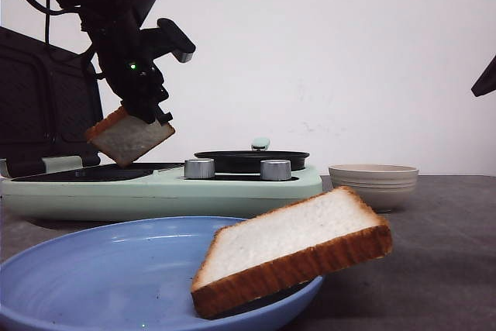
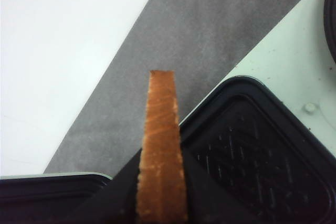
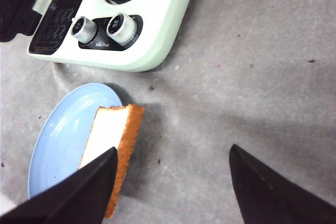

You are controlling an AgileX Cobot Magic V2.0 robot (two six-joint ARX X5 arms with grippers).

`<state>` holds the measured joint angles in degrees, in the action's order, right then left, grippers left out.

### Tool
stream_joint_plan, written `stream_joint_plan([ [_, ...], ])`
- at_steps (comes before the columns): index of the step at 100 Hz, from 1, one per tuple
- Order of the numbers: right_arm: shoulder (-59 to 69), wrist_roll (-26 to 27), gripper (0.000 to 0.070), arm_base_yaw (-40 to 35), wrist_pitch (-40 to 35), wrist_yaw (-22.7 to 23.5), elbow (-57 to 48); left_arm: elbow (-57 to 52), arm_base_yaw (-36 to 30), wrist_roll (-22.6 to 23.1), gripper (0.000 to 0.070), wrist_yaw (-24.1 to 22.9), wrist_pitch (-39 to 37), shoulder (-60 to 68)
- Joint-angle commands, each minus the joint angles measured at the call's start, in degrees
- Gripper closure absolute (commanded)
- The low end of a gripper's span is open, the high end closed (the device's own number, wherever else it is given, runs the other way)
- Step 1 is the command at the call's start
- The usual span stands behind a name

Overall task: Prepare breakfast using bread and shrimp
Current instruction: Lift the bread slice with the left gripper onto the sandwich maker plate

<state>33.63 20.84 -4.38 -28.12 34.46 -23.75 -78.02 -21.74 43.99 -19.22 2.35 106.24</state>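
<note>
My left gripper (image 1: pixel 143 118) is shut on a slice of bread (image 1: pixel 129 136) and holds it tilted in the air above the black grill plate (image 1: pixel 93 172) of the mint-green breakfast maker (image 1: pixel 155 191). In the left wrist view that bread slice (image 2: pixel 160 150) shows edge-on between the black fingers, over the ridged grill plate (image 2: pixel 252 150). A second slice of bread (image 1: pixel 291 249) leans on the rim of the blue plate (image 1: pixel 101 284). My right gripper (image 3: pixel 173 182) hangs open high over the grey cloth, beside that slice (image 3: pixel 113 140). No shrimp shows.
The breakfast maker carries a black frying pan (image 1: pixel 252 160) and two silver knobs (image 1: pixel 199 168). Its open lid (image 1: pixel 43 106) stands at the back left. A beige ribbed bowl (image 1: pixel 373 184) sits right of the machine on the grey cloth (image 1: pixel 442 253).
</note>
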Motion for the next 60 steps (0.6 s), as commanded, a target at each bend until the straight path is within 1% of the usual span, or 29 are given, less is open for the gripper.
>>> stream_joint_plan([
  [1, 0.3, -0.7, 0.0282, 0.0, 0.2, 0.0, -0.9, -1.4, -0.1, 0.3, 0.0697, -0.3, -0.6, 1.5],
  [23, 0.3, -0.7, 0.0282, 0.0, 0.2, 0.0, -0.9, -1.4, -0.2, -0.2, 0.0688, -0.3, 0.9, 1.5],
  [27, 0.3, -0.7, 0.0282, 0.0, 0.2, 0.0, -0.9, -1.4, -0.2, -0.2, 0.0660, -0.3, 1.4, 1.5],
  [37, 0.3, -0.7, 0.0282, 0.0, 0.2, 0.0, -0.9, -1.4, -0.2, -1.8, 0.0559, -0.3, 2.5, 1.5],
  [55, 0.3, -0.9, 0.0282, 0.0, 0.2, 0.0, -0.9, -1.4, -0.1, -3.0, 0.0308, -0.2, 4.3, 1.5],
  [57, 0.3, -0.9, 0.0282, 0.0, 0.2, 0.0, -0.9, -1.4, -0.1, -3.1, 0.0291, -0.2, 4.4, 1.5],
  [60, 0.3, -0.9, 0.0282, 0.0, 0.2, 0.0, -0.9, -1.4, -0.1, -3.2, 0.0284, -0.2, 4.4, 1.5],
])
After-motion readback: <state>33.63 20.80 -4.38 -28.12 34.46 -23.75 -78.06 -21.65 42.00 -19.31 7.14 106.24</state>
